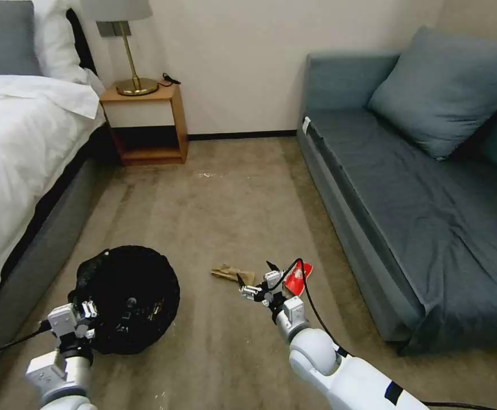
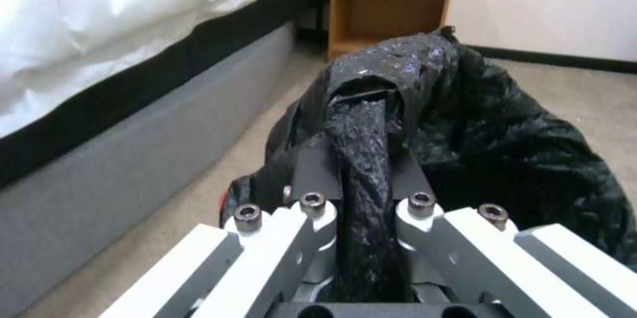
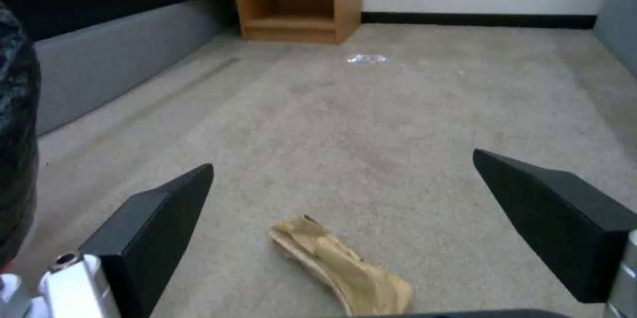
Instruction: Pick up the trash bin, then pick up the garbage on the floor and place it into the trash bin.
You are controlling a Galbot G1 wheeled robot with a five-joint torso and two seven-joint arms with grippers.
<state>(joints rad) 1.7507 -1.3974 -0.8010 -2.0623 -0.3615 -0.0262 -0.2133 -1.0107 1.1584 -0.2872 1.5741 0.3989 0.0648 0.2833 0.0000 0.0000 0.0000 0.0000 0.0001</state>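
The trash bin (image 1: 140, 273), covered by its crinkly black bag, is at the lower left next to the bed. My left gripper (image 1: 117, 312) is shut on its near rim. In the left wrist view both fingers clamp a fold of the black bag (image 2: 491, 139) at the left gripper (image 2: 364, 159). My right gripper (image 1: 255, 273) hangs open low over the carpet. Crumpled tan paper (image 1: 230, 273) lies just ahead of it, between its spread fingers (image 3: 156, 223) in the right wrist view, where the paper (image 3: 345, 268) rests on the floor below the right gripper (image 3: 343, 159). A red snack packet (image 1: 299, 277) lies just to its right.
A bed (image 1: 15, 148) runs along the left and a blue-grey sofa (image 1: 407, 188) along the right. A wooden nightstand (image 1: 146, 122) with a lamp stands at the far wall. A small pale scrap (image 1: 206, 175) lies on the carpet between them. Black cables trail from both wrists.
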